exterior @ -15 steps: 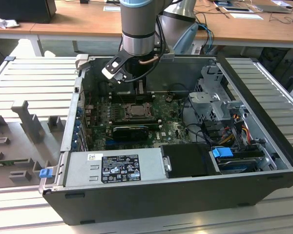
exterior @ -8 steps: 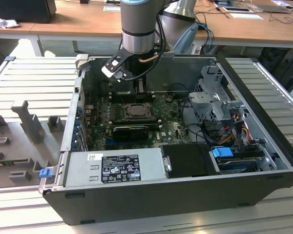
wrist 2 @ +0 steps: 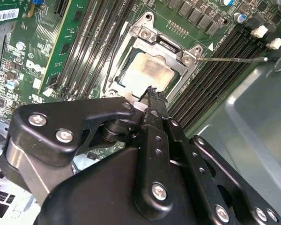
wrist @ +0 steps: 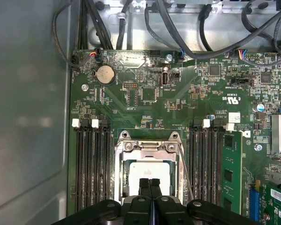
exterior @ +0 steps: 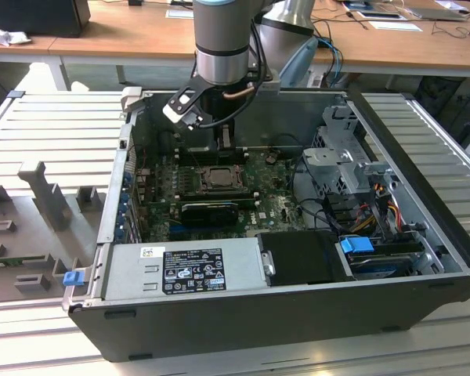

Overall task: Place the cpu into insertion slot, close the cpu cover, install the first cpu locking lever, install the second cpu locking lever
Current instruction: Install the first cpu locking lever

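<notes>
Pale cpu sits flat in socket w/ silvery cpu cover closed over it.

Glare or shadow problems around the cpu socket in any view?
First wrist view: glare washes the cpu to near white inside the cpu cover; soft reflections on the grey case wall. Second wrist view: same pale sheen on the cpu, and the black end effector covers its near edge. Exterior view: the socket sits dim beneath the arm.

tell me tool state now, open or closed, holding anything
tool: closed, holding nothing. The cpu sits under the cpu cover.
</notes>
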Controlling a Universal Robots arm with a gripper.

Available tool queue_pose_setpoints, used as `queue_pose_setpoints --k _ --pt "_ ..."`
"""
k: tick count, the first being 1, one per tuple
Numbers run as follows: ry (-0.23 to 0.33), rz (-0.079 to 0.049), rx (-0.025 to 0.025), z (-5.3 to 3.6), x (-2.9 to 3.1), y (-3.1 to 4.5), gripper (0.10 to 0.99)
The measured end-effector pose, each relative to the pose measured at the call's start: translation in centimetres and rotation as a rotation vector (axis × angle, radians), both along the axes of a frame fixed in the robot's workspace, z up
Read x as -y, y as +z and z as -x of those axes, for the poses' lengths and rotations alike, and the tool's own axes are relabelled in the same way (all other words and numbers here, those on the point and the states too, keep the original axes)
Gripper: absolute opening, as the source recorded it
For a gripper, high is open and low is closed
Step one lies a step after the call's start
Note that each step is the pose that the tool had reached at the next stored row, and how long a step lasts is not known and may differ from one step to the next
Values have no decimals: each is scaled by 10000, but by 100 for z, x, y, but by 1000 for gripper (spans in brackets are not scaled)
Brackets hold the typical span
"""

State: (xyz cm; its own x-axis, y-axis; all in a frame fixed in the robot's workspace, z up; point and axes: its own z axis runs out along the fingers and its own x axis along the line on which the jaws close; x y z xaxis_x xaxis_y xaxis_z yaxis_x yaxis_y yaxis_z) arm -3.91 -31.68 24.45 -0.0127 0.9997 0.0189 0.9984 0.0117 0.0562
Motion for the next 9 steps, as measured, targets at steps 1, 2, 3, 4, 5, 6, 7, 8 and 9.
queue_pose_setpoints --k 1,2,3,4,5,6,7,8,9 --pt "0 3 -2 0 0 11 106" --pt "0 1 -1 0 0 26 106" --pt "0 2 0 0 0 47 106" --pt "0 1 -1 0 0 55 106" --pt "0 1 -1 0 0 60 106" --pt "-1 0 -1 0 0 66 106" --pt "-1 0 0 0 0 77 106" --pt "0 0 0 0 0 85 106" --pt "0 0 -1 0 0 96 106"
